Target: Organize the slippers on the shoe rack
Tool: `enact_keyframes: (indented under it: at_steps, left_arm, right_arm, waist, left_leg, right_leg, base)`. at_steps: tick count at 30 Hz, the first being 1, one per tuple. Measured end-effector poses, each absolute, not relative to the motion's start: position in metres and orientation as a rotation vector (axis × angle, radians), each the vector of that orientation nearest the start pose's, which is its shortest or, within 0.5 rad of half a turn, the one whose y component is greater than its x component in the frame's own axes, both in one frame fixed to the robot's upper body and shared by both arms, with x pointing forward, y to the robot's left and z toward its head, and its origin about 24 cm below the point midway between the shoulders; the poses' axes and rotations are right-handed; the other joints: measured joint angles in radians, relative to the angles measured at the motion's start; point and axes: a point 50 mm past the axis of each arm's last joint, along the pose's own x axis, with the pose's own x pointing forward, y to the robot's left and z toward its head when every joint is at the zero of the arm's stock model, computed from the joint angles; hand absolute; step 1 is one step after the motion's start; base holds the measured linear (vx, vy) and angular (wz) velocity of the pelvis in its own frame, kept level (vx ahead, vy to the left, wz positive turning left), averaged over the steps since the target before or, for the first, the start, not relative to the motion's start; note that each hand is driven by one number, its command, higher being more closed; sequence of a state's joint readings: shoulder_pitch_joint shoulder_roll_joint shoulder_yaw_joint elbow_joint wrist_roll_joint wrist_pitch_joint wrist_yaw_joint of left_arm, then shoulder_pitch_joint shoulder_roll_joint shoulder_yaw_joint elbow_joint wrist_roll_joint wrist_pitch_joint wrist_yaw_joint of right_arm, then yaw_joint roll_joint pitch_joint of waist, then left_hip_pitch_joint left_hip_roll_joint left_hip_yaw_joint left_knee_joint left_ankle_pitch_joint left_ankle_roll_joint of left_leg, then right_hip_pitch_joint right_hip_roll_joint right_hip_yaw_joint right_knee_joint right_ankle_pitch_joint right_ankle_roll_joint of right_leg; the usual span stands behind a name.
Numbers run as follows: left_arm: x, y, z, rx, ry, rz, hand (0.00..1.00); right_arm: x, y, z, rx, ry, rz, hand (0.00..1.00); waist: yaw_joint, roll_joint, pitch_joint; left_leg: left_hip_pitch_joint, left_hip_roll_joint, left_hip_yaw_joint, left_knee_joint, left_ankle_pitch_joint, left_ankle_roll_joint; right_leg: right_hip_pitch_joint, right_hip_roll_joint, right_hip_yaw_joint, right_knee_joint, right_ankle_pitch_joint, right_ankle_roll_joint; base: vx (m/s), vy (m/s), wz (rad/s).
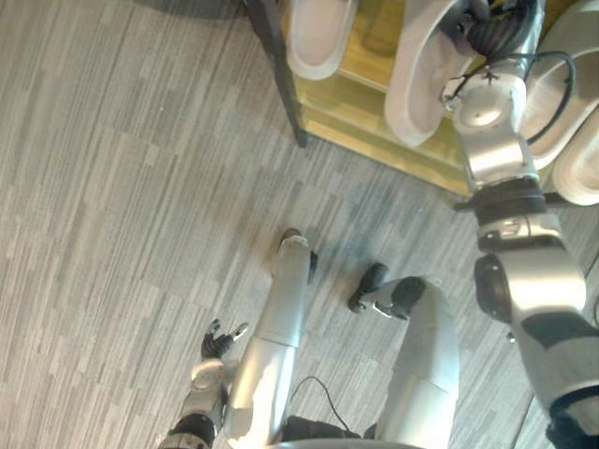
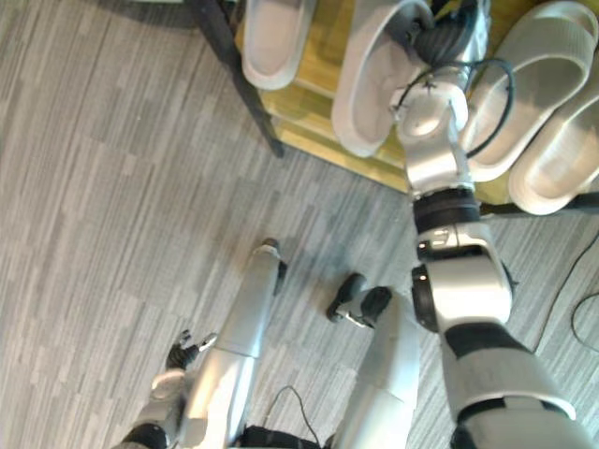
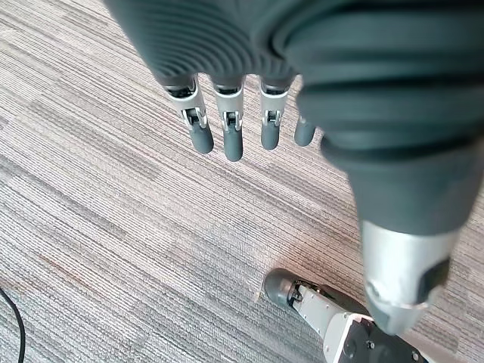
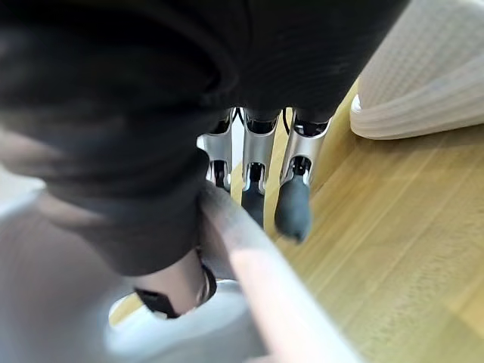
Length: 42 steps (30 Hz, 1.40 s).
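Right hand (image 2: 440, 36): up at the shoe rack (image 2: 314, 131), on the second slipper (image 2: 370, 84) from the left. From the head I see its dark cover over that slipper's far end. The wrist camera gives me the fingers (image 4: 293, 204) down one side of the pale rim and the thumb on the other, pinching it.

Second slipper: held just above the wooden shelf.

Leftmost slipper (image 2: 271, 42), third slipper (image 2: 538, 84), fourth slipper (image 2: 562, 159): same shelf.

Left hand (image 1: 220, 341): low over the grey carpet (image 1: 112, 187). Its wrist camera shows fingers (image 3: 227, 132) straight and loose, holding nothing.
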<state>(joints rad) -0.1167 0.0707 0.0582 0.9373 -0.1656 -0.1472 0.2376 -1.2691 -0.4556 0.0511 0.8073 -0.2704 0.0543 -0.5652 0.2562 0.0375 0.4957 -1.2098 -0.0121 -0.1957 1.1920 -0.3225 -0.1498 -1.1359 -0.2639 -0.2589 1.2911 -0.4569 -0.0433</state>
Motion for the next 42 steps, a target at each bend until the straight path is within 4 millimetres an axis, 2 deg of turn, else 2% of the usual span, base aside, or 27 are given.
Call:
enact_keyframes:
  at_steps: [6, 15, 25, 29, 35, 39, 42]
  left_arm:
    - [0.213, 0.188, -0.105, -0.040, 0.641, 0.353, 0.00]
    - [0.214, 0.186, -0.105, -0.038, 0.642, 0.346, 0.00]
    - [0.214, 0.185, -0.105, -0.047, 0.642, 0.344, 0.00]
    - [0.214, 0.185, -0.105, -0.053, 0.645, 0.347, 0.00]
    - [0.213, 0.186, -0.105, -0.054, 0.648, 0.348, 0.00]
    - [0.213, 0.187, -0.105, -0.057, 0.646, 0.355, 0.00]
    - [0.212, 0.189, -0.105, -0.060, 0.648, 0.364, 0.00]
  right_arm:
    - [0.393, -0.203, 0.333, -0.489, -0.611, -0.672, 0.00]
    - [0.395, -0.196, 0.329, -0.403, -0.596, -0.631, 0.00]
    - [0.384, -0.186, 0.336, -0.350, -0.702, -0.573, 0.00]
    - [0.384, -0.182, 0.318, -0.336, -0.680, -0.535, 0.00]
    - [0.382, -0.172, 0.305, -0.273, -0.671, -0.465, 0.00]
    - [0.384, -0.163, 0.278, -0.210, -0.605, -0.413, 0.00]
    - [0.385, -0.159, 0.266, -0.194, -0.580, -0.387, 0.00]
  waist:
    - [0.003, 0.004, -0.004]
    - [0.002, 0.002, -0.038]
    - [-0.002, 0.002, -0.043]
    - [-0.012, 0.001, -0.044]
    - [-0.022, -0.003, -0.050]
    - [-0.030, -0.007, -0.051]
    - [-0.035, -0.010, -0.051]
  left_leg:
    - [0.000, 0.002, -0.006, -0.002, 0.006, -0.010]
    - [0.007, 0.006, -0.005, -0.013, 0.007, -0.013]
    - [0.047, 0.021, -0.001, -0.038, 0.012, -0.022]
    - [0.076, 0.022, -0.001, -0.053, 0.012, -0.022]
    - [0.079, 0.034, 0.003, -0.058, 0.012, -0.024]
    - [0.101, 0.038, 0.004, -0.059, 0.007, -0.030]
    - [0.113, 0.039, 0.005, -0.070, 0.004, -0.025]
  right_leg:
    - [-0.005, 0.000, -0.004, 0.010, -0.004, -0.009]
    - [-0.006, 0.003, -0.004, 0.008, -0.005, -0.009]
    - [0.028, 0.018, -0.004, -0.016, -0.004, -0.008]
    - [0.056, 0.021, -0.006, -0.029, -0.004, -0.008]
    - [0.058, 0.032, -0.005, -0.039, -0.001, -0.007]
    - [0.079, 0.038, -0.004, -0.045, -0.001, -0.008]
    - [0.089, 0.040, -0.004, -0.054, 0.000, -0.007]
  base:
    - [-0.01, 0.007, 0.02]
    - [-0.02, 0.014, 0.00]
    - [-0.01, 0.015, -0.03]
    - [-0.01, 0.008, 0.00]
    - [-0.01, 0.016, -0.04]
    - [-0.02, 0.024, -0.05]
    - [-0.02, 0.018, -0.02]
